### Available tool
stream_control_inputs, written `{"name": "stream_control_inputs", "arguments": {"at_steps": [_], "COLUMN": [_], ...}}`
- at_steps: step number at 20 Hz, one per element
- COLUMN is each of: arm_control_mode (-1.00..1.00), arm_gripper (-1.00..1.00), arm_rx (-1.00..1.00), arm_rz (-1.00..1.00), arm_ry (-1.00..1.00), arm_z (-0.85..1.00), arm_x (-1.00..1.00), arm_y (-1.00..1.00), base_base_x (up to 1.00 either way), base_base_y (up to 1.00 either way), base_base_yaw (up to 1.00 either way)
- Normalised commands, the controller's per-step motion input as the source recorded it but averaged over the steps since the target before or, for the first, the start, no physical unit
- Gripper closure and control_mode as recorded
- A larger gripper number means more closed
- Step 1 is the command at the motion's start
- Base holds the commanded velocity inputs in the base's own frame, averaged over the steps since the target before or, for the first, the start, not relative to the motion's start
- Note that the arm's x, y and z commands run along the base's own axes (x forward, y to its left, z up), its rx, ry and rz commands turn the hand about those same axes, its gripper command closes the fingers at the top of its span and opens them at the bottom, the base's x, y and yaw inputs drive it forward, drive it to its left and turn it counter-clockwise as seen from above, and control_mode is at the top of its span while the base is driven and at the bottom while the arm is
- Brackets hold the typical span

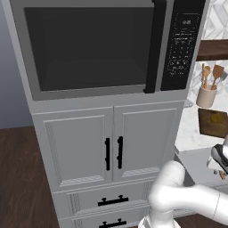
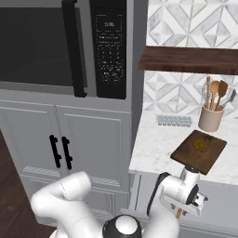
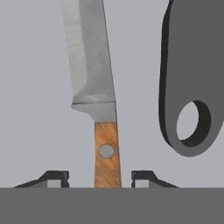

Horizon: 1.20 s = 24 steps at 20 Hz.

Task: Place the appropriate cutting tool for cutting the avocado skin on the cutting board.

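The tool (image 3: 100,178) straddles a knife (image 3: 94,87), fingertips (image 3: 57,177) spread either side of its wooden handle with gaps showing; contact seems not yet made. The avocado (image 2: 201,145) rests on the cutting board (image 2: 186,154) atop the marble surface (image 2: 148,144).
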Motion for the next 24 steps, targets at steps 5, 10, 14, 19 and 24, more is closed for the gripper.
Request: {"name": "stream_control_inputs", "arguments": {"at_steps": [5,10,14,19,24], "arm_control_mode": [-1.00,-1.00,-1.00,-1.00,-1.00], "arm_gripper": [1.00,1.00,1.00,1.00,1.00], "arm_rx": [-0.04,-0.02,0.00,0.02,0.01], "arm_rz": [0.00,0.00,0.00,-0.01,-0.05], "arm_ry": [0.00,0.00,-0.03,0.00,0.02], "arm_z": [-0.10,0.01,0.53,0.84,0.95], "arm_x": [0.00,0.00,-0.20,-0.50,-0.50], "arm_y": [0.00,0.00,0.00,0.00,0.04], "base_base_x": [0.00,0.00,0.00,0.00,0.00], "base_base_y": [0.00,0.00,0.00,0.00,0.00], "base_base_yaw": [0.00,0.00,0.00,0.00,0.00]}}
